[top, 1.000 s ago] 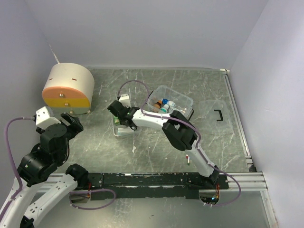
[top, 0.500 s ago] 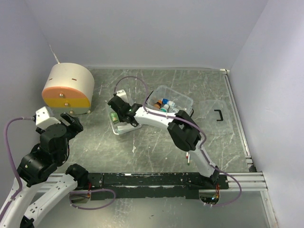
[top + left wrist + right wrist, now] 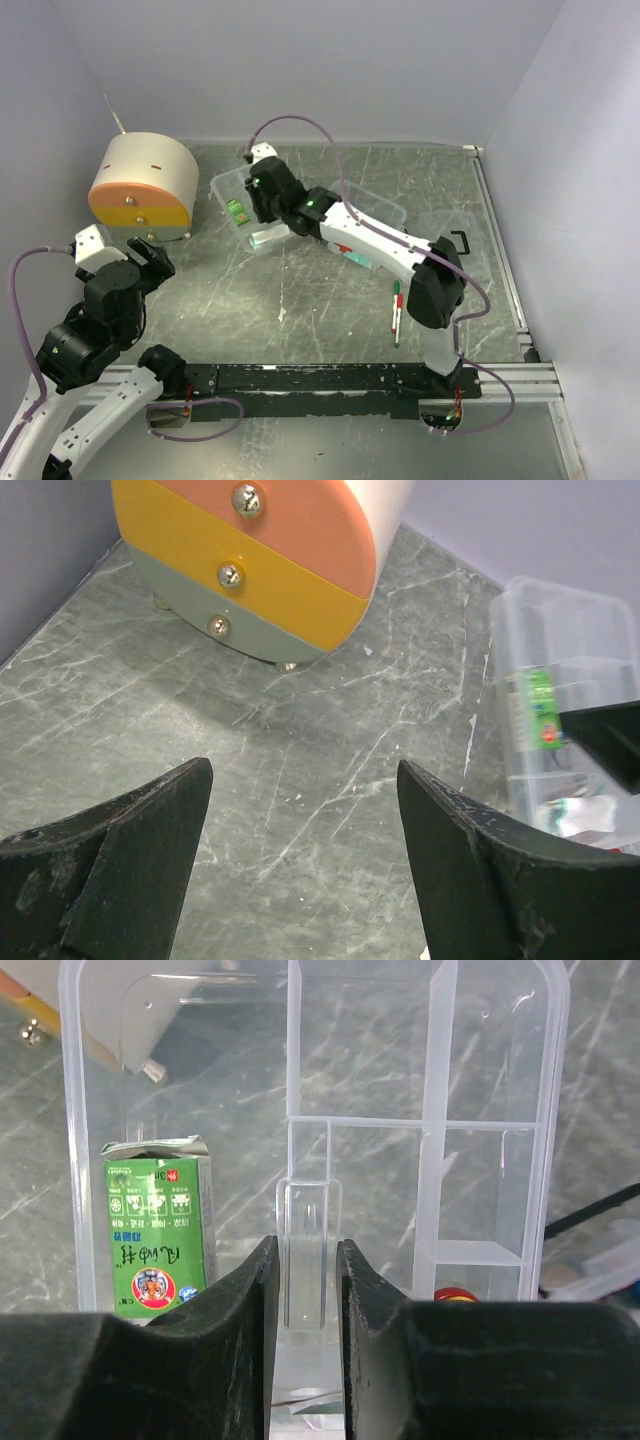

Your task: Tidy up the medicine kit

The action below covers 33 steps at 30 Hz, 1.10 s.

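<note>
Right claw (image 3: 258, 205) grips the tilted clear tray (image 3: 226, 188).

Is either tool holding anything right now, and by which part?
The right tool is shut on the clear divided tray, pinching its upright centre tab. The left tool is open and holds nothing.

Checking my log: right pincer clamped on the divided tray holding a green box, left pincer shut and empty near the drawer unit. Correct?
The left pincer is open, not shut, per the left wrist view. It is empty near the drawer unit; the right pincer clamps the divided tray holding a green box.
</note>
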### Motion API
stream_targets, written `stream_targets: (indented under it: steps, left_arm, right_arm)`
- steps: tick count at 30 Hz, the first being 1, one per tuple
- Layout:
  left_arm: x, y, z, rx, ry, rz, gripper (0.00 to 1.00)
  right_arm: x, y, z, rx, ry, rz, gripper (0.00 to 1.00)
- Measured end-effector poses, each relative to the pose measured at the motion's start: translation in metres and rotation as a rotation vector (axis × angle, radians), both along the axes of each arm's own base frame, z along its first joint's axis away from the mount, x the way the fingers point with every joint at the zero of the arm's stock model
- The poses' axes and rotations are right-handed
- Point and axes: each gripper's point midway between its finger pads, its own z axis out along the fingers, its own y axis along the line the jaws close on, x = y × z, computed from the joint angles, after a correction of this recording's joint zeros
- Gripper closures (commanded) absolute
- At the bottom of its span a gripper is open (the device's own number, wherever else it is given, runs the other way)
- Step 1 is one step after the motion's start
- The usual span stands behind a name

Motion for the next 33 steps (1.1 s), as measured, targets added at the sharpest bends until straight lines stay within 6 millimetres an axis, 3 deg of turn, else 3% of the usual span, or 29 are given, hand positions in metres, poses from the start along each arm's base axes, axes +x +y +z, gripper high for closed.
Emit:
stream_targets:
  steps: [6,17,24,33]
  left_arm:
    - [0.0,0.0,0.0,0.0,0.0,0.0,0.15]
    - [-0.001,0.001,0.001,-0.004,-0.006,0.0,0.15]
    - [-0.001,0.0,0.001,-0.004,-0.005,-0.001,0.15]
    - [-0.002,0.001,0.002,-0.009,-0.012,-0.004,0.14]
  right_arm:
    - [0.018,-0.039,0.031,-0.044,-0.031,0.029,1.0]
    - [0.033,-0.127,0.049,-0.141,-0.012,0.082,1.0]
    - [0.043,-0.191,0.018,-0.233,0.023,0.121,1.0]
    - [0.031,-0.227,-0.021,-0.355,0.092,0.295,1.0]
